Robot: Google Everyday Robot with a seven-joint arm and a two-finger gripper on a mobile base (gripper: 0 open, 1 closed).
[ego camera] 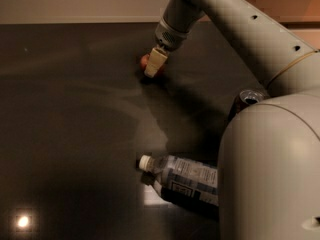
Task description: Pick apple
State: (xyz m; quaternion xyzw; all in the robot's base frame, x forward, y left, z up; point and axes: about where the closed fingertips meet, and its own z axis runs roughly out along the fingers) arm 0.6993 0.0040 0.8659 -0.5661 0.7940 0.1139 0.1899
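The apple [144, 60] is a small red shape on the dark tabletop [75, 109], near the back centre. My gripper [154, 65] comes down from the upper right on the grey arm and sits right over the apple, its cream tip covering most of it. Only the apple's left edge and a sliver on the right show. I cannot tell whether the apple is held.
A clear plastic bottle [182, 176] with a white cap lies on its side at the front centre. A dark can [246, 99] stands at the right, partly hidden by my arm's large grey body [270, 169]. A pale wall runs along the table's far edge.
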